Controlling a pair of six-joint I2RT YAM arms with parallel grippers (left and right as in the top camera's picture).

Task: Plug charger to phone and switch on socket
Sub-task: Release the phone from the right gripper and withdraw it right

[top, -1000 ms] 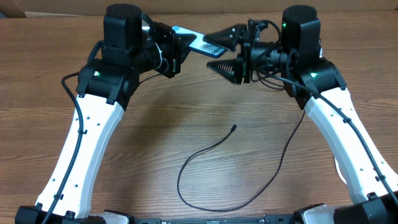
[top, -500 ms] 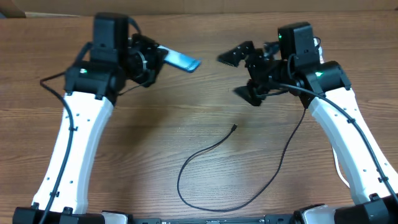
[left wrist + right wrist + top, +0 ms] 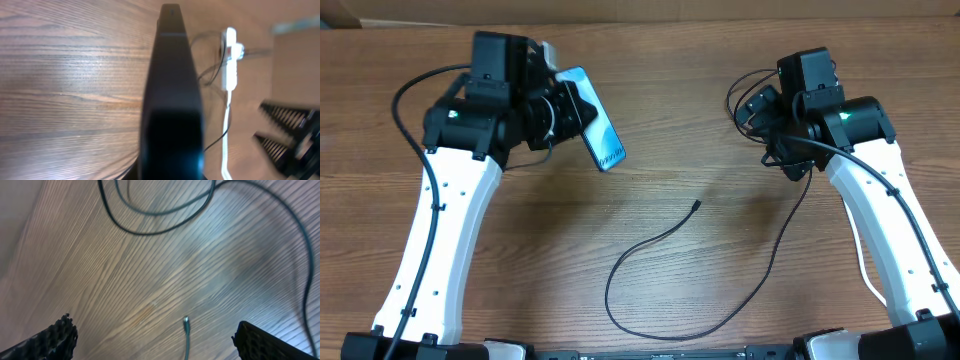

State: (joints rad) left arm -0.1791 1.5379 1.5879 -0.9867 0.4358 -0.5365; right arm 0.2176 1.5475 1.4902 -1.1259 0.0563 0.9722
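My left gripper (image 3: 568,112) is shut on the phone (image 3: 599,136) and holds it above the table, its blue-and-white screen facing up and its free end pointing toward the front right. In the left wrist view the phone (image 3: 172,100) shows edge-on and dark. The charger cable's plug tip (image 3: 696,205) lies on the table, and the cable loops forward and back to the right. My right gripper (image 3: 772,132) is open and empty, pointing down; the plug tip (image 3: 186,322) lies below between its fingers (image 3: 157,340). The socket (image 3: 230,60) shows only in the left wrist view.
The black cable's loop (image 3: 612,300) lies on the wooden table (image 3: 520,260) at the front middle. The socket's white cord (image 3: 226,130) runs along the table; a bit of it shows by the right arm (image 3: 865,262). The right gripper's fingers (image 3: 285,137) show in the left wrist view.
My left gripper has swung the phone from pointing right to pointing front right. My right gripper has drawn back to the right and tipped down toward the table. The cable has not moved.
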